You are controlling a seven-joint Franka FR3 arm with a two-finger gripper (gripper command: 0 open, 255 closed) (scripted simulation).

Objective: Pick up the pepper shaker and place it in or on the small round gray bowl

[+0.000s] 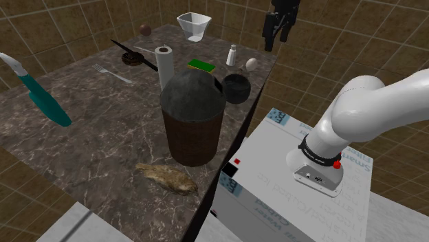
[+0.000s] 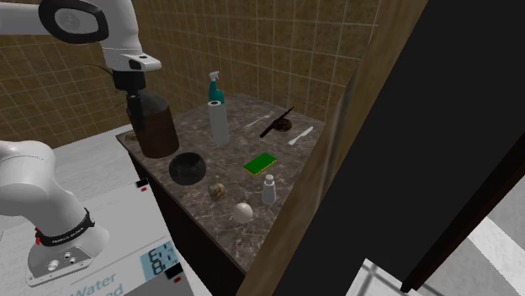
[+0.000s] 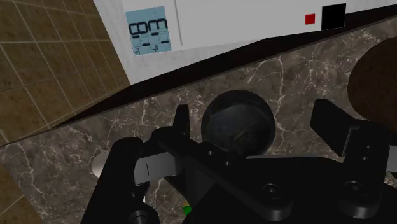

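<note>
Black gripper [image 1: 276,40] hovers high; I see fingers spread wide, holding nothing. Dark round bowl [image 3: 237,124] below it. White pepper shaker [image 1: 232,55] upright on marble counter [image 1: 103,134].

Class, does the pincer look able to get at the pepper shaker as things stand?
Probably yes: the open pincer hangs above the counter, and the pepper shaker stands upright, apart from the green sponge, nothing over it.
</note>
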